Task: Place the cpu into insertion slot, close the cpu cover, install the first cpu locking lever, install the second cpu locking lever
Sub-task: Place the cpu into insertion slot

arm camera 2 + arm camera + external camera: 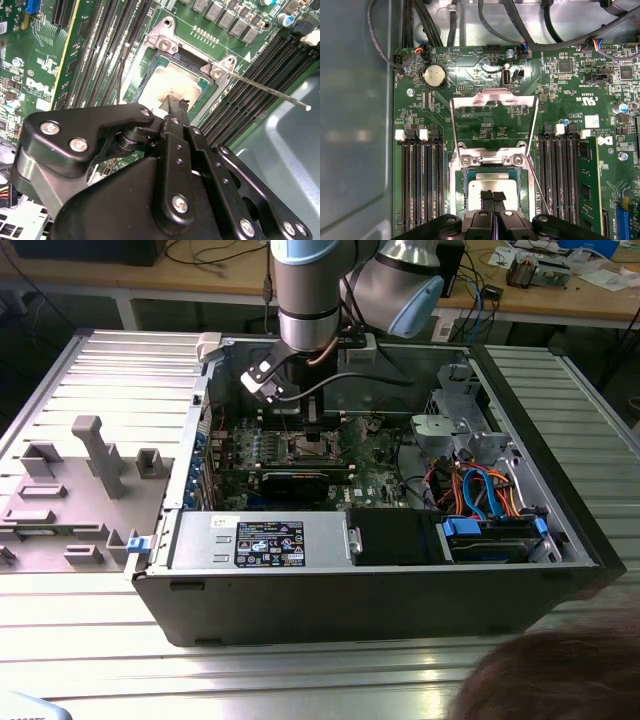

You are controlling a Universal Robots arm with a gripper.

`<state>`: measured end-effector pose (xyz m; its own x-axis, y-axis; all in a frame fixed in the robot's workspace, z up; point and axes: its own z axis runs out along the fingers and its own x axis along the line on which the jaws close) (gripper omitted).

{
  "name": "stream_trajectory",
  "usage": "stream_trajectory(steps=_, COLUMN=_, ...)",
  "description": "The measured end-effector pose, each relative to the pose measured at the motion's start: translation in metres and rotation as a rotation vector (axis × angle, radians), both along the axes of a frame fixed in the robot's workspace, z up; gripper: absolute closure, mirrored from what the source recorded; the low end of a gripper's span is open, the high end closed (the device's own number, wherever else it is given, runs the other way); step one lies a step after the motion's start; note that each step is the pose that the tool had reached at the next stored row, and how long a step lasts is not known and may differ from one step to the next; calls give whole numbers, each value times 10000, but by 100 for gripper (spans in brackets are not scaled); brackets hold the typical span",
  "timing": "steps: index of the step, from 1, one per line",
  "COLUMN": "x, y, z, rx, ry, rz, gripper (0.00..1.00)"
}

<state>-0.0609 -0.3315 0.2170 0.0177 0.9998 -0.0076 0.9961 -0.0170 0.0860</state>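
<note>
The cpu (492,182) lies flat in the insertion slot (470,161), its silvery top (160,82) facing up inside the silver rim (165,42) on the green board. My gripper (493,194) is straight over it, black fingers shut together, and the tips (176,102) sit at the chip's top face without clasping its edges. The cpu cover (492,99) stands raised open on its hinge, with the board showing through its window. A thin locking lever (270,92) sticks out unlatched beside the socket (540,190). In the exterior view my gripper (312,435) reaches down into the open computer case.
Black memory slots (422,185) flank the socket on both sides (565,185). A coin battery (434,75) and dark cables (520,22) lie beyond the cover. The case holds a power supply (260,540) and a cabled drive bay (485,490). Grey fixtures (90,450) stand outside it.
</note>
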Motion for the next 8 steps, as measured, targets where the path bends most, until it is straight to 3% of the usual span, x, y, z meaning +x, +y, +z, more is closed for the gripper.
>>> stream_trajectory(steps=4, x=20, y=0, z=8, rx=-1, ry=0, rz=-2, gripper=89)
stream_trajectory(steps=7, x=34, y=0, z=61, rx=-1, ry=2, rz=0, gripper=89)
stream_trajectory(steps=8, x=63, y=1, z=63, rx=3, ry=30, rz=-2, gripper=89)
